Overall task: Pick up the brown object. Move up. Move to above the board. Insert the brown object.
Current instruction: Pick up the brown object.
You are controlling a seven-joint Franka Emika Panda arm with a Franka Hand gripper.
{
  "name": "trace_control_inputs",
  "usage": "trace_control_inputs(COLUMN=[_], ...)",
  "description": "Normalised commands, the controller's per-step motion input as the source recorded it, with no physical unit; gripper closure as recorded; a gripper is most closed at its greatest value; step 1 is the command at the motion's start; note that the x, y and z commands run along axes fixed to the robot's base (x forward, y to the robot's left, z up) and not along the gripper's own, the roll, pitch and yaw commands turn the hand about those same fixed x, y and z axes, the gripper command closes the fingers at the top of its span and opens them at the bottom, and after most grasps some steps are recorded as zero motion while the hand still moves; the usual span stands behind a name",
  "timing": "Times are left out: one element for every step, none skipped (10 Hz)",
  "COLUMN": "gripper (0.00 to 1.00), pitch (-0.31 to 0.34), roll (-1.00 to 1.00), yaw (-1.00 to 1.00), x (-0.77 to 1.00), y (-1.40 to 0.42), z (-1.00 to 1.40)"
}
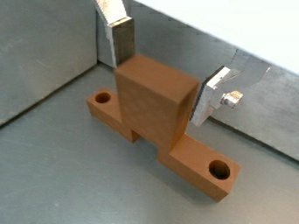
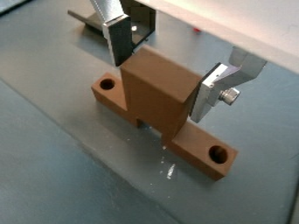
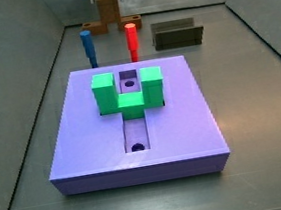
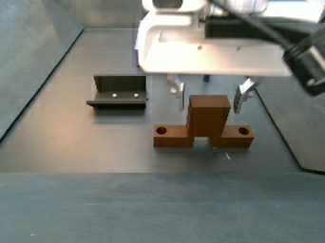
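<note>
Well, the gripper straddles the brown object, fingers spread, ungrasped; lifting, the board and insertion remain.

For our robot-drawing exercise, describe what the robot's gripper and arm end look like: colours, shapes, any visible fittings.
The gripper has a boxy white body with a dark cable in front of it in a side view. Its two fingers are flat silver metal plates; both wrist views show a small bolt on one. It hangs over the brown object. No markings are visible.
</note>
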Motion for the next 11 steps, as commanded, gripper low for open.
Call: trace_control_inputs(gripper=[0.00,0.00,0.00,0.00,0.00,0.00,0.00,0.00,0.00,0.00,0.00], pitch=[0.000,0.000,0.007,0.004,0.000,0.000,0.000,0.000,0.000,0.000,0.000], roll=[0.00,0.00,0.00,0.00,0.00,0.00,0.00,0.00,0.00,0.00,0.00], yaw=[0.04,0.11,0.15,0.21,0.33,0.13,0.00,-0.02,0.00,0.00,0.00], x=[0.19,0.17,0.16,0.06,0.00,0.00,0.00,0.00,0.00,0.00,0.00], y=[-0.03,-0.03,-0.01,-0.01,-0.02,-0.01,0.00,0.00,0.00,0.00,0.00], z=[-0.20,-0.19,-0.17,-0.15,-0.12,-0.12,-0.12,-0.10,-0.09,-0.04,0.00])
